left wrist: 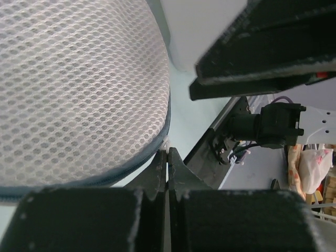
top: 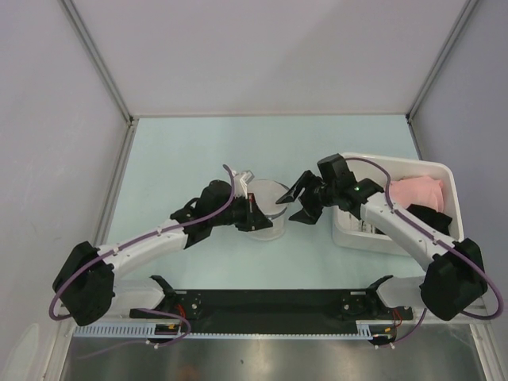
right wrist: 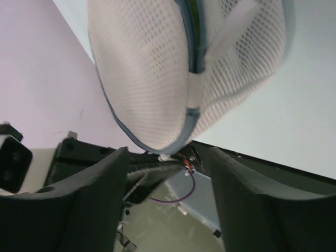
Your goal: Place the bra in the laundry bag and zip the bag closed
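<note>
The laundry bag [top: 270,205], a round white mesh pouch with a dark zipper rim, stands on edge at the table's middle between my two grippers. My left gripper [top: 254,216] is at its near-left rim. In the left wrist view the bag [left wrist: 79,89] fills the upper left, and the left gripper [left wrist: 168,153] is shut on the rim at a small white tab. My right gripper [top: 302,200] is open just right of the bag. In the right wrist view it [right wrist: 168,152] is open below the bag [right wrist: 152,68]. The bra shows only as an olive sliver [right wrist: 196,9] in the zipper gap.
A white rectangular bin [top: 353,230] stands at the right, holding a pink garment [top: 417,192] and a black garment [top: 432,216]. The right arm reaches over the bin's near-left corner. Grey walls enclose the table at the back and sides.
</note>
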Tool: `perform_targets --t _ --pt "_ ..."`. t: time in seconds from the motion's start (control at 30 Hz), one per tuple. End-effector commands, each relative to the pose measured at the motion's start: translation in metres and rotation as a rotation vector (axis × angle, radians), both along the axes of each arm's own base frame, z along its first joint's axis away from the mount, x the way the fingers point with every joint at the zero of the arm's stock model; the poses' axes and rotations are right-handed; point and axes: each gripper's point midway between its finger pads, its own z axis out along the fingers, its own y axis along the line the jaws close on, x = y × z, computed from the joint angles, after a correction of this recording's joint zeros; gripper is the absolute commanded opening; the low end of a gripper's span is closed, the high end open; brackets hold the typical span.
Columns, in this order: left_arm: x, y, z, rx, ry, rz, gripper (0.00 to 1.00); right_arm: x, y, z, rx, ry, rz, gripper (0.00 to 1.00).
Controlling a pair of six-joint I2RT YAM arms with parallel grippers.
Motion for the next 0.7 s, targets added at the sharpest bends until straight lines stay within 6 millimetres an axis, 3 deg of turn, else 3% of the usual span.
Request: perform_targets --t 0.0,0.23,0.33,0.4,0.43,0.5,0.53,0.67 --pt "-0.004 -0.014 0.024 -0.075 -0.036 -0.037 0.0 0.022 0.019 0.019 0.08 -0.048 -0.041 0.61" --pt "-0.001 -0.015 0.027 -0.072 -0.052 -0.034 0.0 0.017 0.041 0.002 0.072 -0.006 0.001 0.52" --pt "0.001 -0.014 0.025 -0.061 -0.055 -0.034 0.0 0.019 0.043 -0.005 0.048 -0.009 0.009 0.37" --pt "0.006 -0.006 0.012 0.002 -0.032 0.011 0.0 0.025 0.04 -0.005 0.029 -0.039 0.018 0.29" --pt "0.007 0.0 0.005 0.042 -0.01 0.034 0.0 0.032 0.036 -0.01 0.011 -0.05 0.013 0.27" --pt "0.011 0.019 -0.02 0.149 0.061 0.098 0.0 0.039 0.03 -0.015 -0.023 -0.091 0.042 0.05" --pt "0.013 0.026 -0.028 0.181 0.071 0.113 0.0 0.045 0.026 -0.016 -0.028 -0.103 0.049 0.0" --pt "0.016 0.068 -0.055 0.322 0.121 0.213 0.0 0.067 0.018 -0.026 -0.081 -0.182 0.121 0.0"
